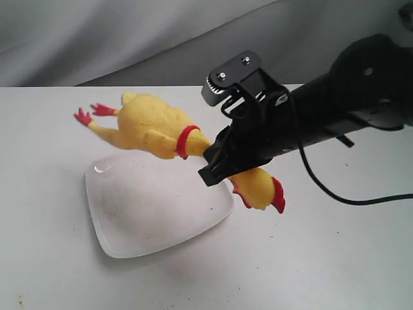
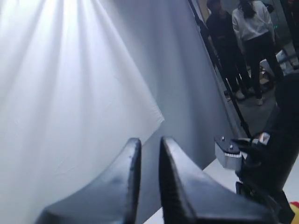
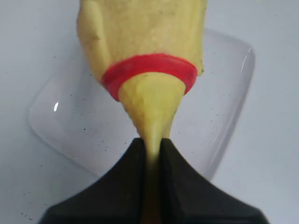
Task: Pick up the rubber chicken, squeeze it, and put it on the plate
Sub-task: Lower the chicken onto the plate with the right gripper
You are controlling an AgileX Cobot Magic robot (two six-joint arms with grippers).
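Black right gripper (image 1: pixel 216 161) reaches in from the right of the exterior view, its jaws pinched tight on the thin neck of the rubber chicken (image 1: pixel 151 126). The right wrist view shows the same clamp (image 3: pixel 152 147), with the neck squashed narrow between the two fingers just below the red collar band (image 3: pixel 149 65).

The chicken hangs in the air, and its long axis slants across the exterior view. The red feet (image 1: pixel 90 114) point to the far left, the plump yellow body sits in the middle, and the head with its red comb (image 1: pixel 277 196) droops down at the near right, past the gripper.

Below it lies the plate (image 1: pixel 129 226), glossy white and rounded-square. Its surface shows only a soft shadow and faint dark specks. The chicken's body hovers over the plate's far side, while the head hangs just beyond its right corner.

The plate rests on a white table (image 1: pixel 335 265). Bare tabletop spreads to the front and right, and the table's far edge runs just behind the chicken against a grey curtain. A black cable (image 1: pixel 322 187) loops from the arm toward the right.

The left gripper (image 2: pixel 150 142), seen only in its own wrist view, holds nothing. Its jaws are almost together with a slim slit between them, against grey cloth with people standing far off.
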